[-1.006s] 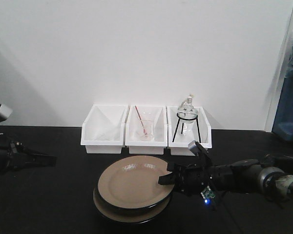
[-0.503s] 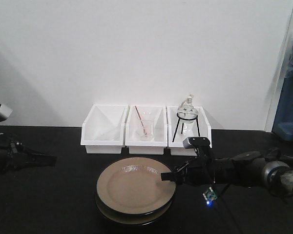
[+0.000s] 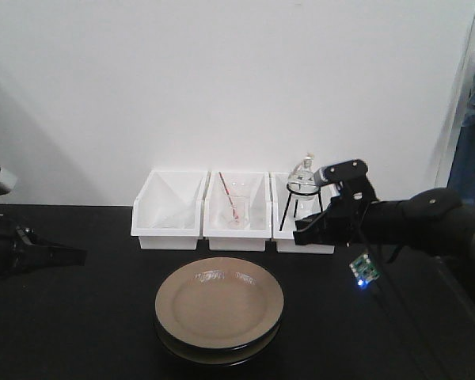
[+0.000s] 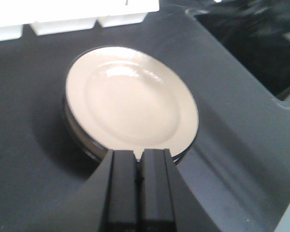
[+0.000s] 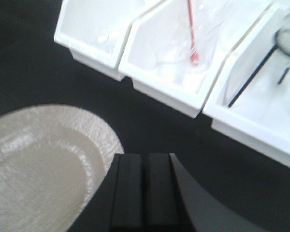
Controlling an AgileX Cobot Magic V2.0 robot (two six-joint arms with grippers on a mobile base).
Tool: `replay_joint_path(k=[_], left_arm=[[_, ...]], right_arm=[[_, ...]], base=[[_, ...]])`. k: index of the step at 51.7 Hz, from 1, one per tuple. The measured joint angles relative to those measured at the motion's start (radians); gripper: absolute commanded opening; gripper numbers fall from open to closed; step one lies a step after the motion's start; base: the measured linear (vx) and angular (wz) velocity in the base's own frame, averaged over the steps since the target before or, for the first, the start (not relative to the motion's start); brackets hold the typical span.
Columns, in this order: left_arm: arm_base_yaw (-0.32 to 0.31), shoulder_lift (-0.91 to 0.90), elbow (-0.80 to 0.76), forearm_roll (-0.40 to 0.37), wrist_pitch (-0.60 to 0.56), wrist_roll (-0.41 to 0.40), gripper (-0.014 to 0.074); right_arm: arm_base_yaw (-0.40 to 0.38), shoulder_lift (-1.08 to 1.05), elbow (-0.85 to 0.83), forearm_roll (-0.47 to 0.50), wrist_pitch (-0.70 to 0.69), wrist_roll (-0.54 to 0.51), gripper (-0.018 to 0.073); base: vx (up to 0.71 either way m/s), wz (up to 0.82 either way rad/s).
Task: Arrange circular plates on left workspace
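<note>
Two circular plates stacked on the black bench, at 6 o'clock from the middle white bin; of the lower plate we see only the rim. Left claw low at 9 o'clock of the stack, fingers pressed together, holding nothing; right claw at 2 o'clock, above the bench, likewise closed and empty.

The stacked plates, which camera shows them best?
The left wrist view: the stacked plates take up the middle of it, with both rims visible. The front view shows them whole but smaller; the right wrist view catches only part of the top plate.
</note>
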Motion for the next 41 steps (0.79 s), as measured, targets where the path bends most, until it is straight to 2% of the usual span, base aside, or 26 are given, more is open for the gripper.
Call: replay_joint_path(k=[5, 9, 13, 17, 22, 31, 41], left_arm=[[0.000, -0.019, 0.007, 0.079, -0.009, -0.025, 0.0002], [0.000, -0.066, 0.038, 0.132, -0.042, -0.032, 0.0002], [0.000, -0.143, 0.099, 0.167, -0.104, -0.034, 0.0002], [0.000, -0.252, 0.175, 0.181, -0.170, -0.033, 0.0002], [0.000, -0.386, 0.280, 0.189, -0.213, 0.015, 0.0002], [0.000, -0.584, 0.465, 0.195, -0.247, 0.107, 0.0002], [0.000, -0.848, 0.695, 0.123, -0.381, 0.128, 0.0002]], right_arm=[[-0.004, -0.097, 0.000, -0.189, 0.029, 0.208, -0.0002], [-0.007, -0.157, 0.000, -0.332, 0.063, 0.331, -0.0002], [-0.008, -0.235, 0.018, -0.442, 0.073, 0.453, -0.0002], [-0.008, -0.331, 0.096, -0.516, 0.048, 0.529, -0.0002], [-0.008, -0.486, 0.262, -0.548, -0.048, 0.560, -0.0002], [-0.008, -0.746, 0.567, -0.550, -0.226, 0.553, -0.0002], [-0.008, -1.004, 0.918, -0.533, -0.406, 0.544, -0.0002]], base=[[0.00, 0.00], [0.00, 0.00], [0.00, 0.00], [0.00, 0.00], [0.00, 0.00], [0.00, 0.00], [0.00, 0.00]])
